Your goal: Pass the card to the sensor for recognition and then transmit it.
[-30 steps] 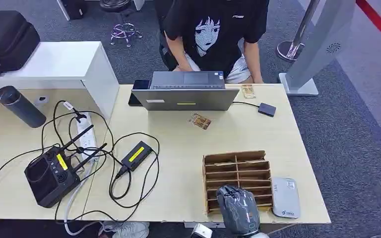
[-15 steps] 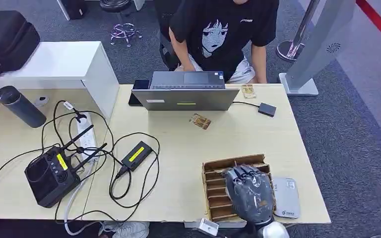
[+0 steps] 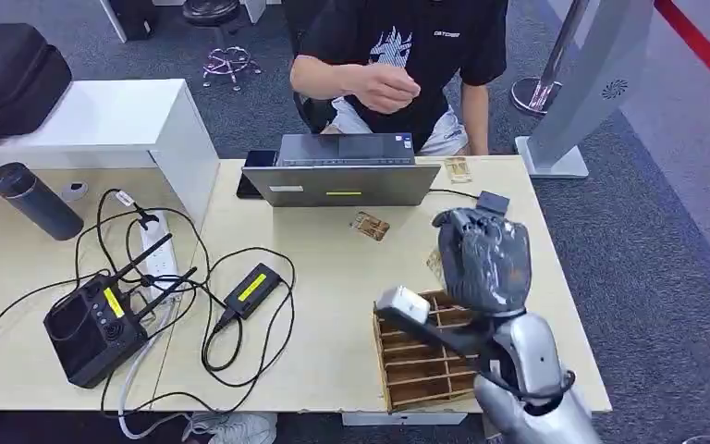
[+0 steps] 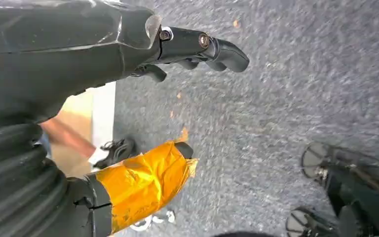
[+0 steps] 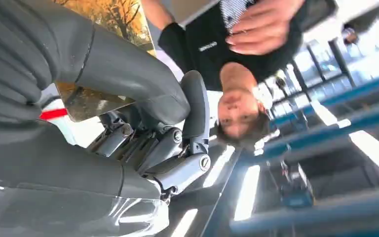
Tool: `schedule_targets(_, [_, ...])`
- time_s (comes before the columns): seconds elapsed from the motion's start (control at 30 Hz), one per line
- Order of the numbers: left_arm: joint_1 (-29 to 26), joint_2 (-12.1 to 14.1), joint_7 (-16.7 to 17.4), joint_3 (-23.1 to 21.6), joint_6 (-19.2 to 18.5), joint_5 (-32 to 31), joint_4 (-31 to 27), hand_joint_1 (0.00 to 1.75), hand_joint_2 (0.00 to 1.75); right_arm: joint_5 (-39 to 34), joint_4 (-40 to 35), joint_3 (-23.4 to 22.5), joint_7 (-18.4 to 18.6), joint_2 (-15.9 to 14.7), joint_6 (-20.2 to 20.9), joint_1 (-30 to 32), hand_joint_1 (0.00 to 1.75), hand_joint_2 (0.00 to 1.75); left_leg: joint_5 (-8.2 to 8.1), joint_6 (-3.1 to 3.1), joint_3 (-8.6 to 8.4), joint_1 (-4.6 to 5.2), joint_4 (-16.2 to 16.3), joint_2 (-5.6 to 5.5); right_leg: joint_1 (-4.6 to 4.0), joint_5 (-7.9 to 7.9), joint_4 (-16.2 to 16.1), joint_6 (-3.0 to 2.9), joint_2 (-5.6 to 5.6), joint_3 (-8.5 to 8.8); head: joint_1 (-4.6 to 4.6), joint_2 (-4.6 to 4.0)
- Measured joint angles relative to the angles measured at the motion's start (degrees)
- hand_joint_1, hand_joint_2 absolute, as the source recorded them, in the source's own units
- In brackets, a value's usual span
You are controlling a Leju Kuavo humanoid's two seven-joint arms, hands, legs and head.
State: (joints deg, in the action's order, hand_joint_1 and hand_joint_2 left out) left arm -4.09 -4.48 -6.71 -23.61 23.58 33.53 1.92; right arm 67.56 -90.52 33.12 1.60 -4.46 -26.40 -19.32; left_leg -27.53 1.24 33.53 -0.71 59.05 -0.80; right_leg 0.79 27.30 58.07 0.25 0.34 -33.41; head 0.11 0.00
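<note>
right hand (image 3: 481, 259) holds a card (image 5: 103, 59) above the table (image 3: 333, 361).

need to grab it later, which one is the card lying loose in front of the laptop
On the pale desk, find the grey laptop. The card lies flat just in front of it, toward the robot; unlike the card at the desk's far edge, it sits mid-desk and slightly askew.

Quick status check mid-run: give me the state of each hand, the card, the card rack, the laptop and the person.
right hand: raised above the table, fingers gripping a card
card: held in the right hand, off the table
left hand: hanging over the carpet, fingers apart, holding nothing
cardboard card rack: flat on the table, slots look empty
laptop: open, facing the person
person: seated behind the laptop, one hand raised
</note>
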Motion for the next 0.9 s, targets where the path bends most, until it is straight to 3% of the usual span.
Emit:
schedule_targets(0.17, [0.2, 2.5, 0.0, -2.1, -2.4, -1.0, 0.0, 0.0, 1.75, -4.8, 17.2, 1.6, 5.5, 1.2, 8.1, -18.0, 1.75, 1.75, 0.31, 0.07, 0.08, -0.02, 0.0, -0.25, 0.0, -0.18, 0.1, -0.07, -0.17, -0.12, 0.0, 0.0])
schedule_targets(0.33, [0.2, 3.7, 0.0, -3.4, -3.1, -1.0, 0.0, 0.0, 1.75, -7.5, 29.4, 1.9, 6.6, 2.3, 8.6, -27.5, 1.75, 1.75, 0.32, 0.08, 0.12, -0.03, 0.0, -0.41, 0.0, -0.18, 0.1, -0.07, -0.29, -0.11, 0.0, 0.0])
schedule_targets(0.57, [0.1, 4.4, 0.0, -4.8, -4.9, -1.0, 0.0, 0.0, 1.75, -11.4, 38.5, 2.7, 5.9, 3.4, 5.5, -31.8, 1.75, 1.75, 0.3, 0.08, 0.21, -0.02, 0.0, -0.42, 0.0, -0.17, 0.1, -0.06, -0.3, -0.19, 0.0, 0.0])
schedule_targets(0.67, [0.0, 4.5, 0.0, -4.9, -4.8, -0.5, 0.0, 0.0, 1.75, -15.2, 40.3, 2.6, 4.1, 3.9, 4.6, -32.2, 1.75, 1.75, 0.3, 0.08, 0.2, -0.02, 0.0, -0.42, 0.0, -0.17, 0.1, -0.06, -0.29, -0.2, 0.0, 0.0])
schedule_targets(0.9, [0.0, 4.5, 0.0, -5.4, -4.8, -0.4, 0.0, 0.0, 1.75, -16.0, 42.2, 2.6, 3.5, 4.5, 4.6, -32.5, 1.75, 1.75, 0.3, 0.08, 0.21, -0.03, 0.0, -0.44, 0.0, -0.17, 0.1, -0.06, -0.33, -0.2, 0.0, 0.0])
